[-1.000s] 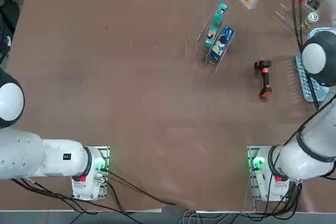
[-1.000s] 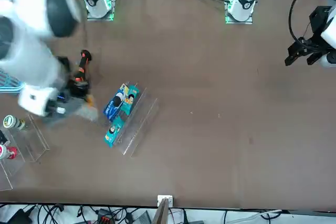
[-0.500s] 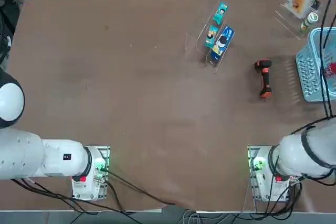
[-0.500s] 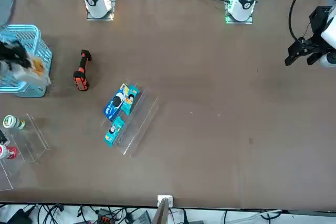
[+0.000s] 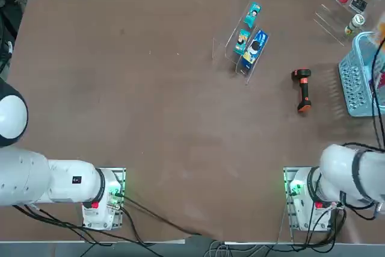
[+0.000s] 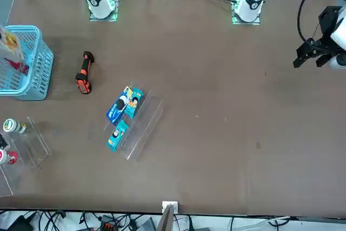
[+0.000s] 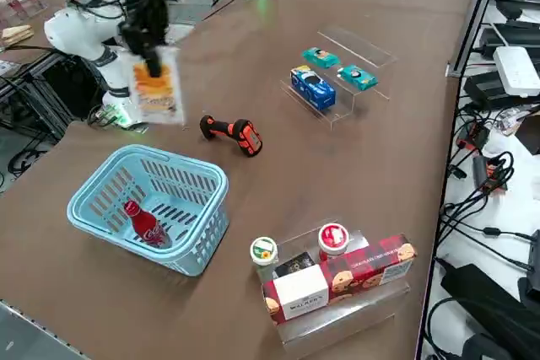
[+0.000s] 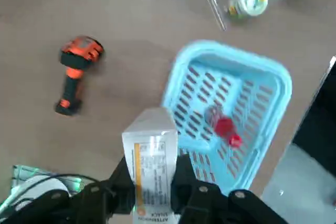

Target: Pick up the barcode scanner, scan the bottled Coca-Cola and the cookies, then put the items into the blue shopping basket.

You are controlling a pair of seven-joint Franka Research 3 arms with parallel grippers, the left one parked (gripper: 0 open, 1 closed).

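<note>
The cookies [image 7: 155, 83] bag is hanging in the air, upright, clamped betw. the fingers of the right pincer [image 8: 153, 179], which is gripping it by its upper edge in the side view. In the wrist view the bag [image 8: 151, 163] is showing its white barcode face, w/ one finger pressing each broad side. It is hovering above the counter [image 5: 150, 100], up over the near rim of the blue shopping basket [image 7: 150, 207], not yet inside.

The bottled Coca-Cola [image 7: 144, 223] is already lying tilted in the basket, red cap pointing up toward the far wall; the wrist view is showing it [image 8: 224, 128] on the basket floor [image 8: 247, 98].

The barcode scanner [image 5: 303, 89] is lying on its side on the counter, just beside the basket, apart from it, orange head toward the far edge in the top view.

Further out, a clear stepped stand [image 5: 231, 46] is carrying a blue pack [image 5: 255, 47] and two small teal packs [image 5: 253, 12]. Near the counter corner, another clear rack [image 7: 337, 309] is holding a red cookie box [image 7: 371, 269], a red container w/ white top [image 7: 333, 239] and a green-lidded jar [image 7: 263, 252].
</note>
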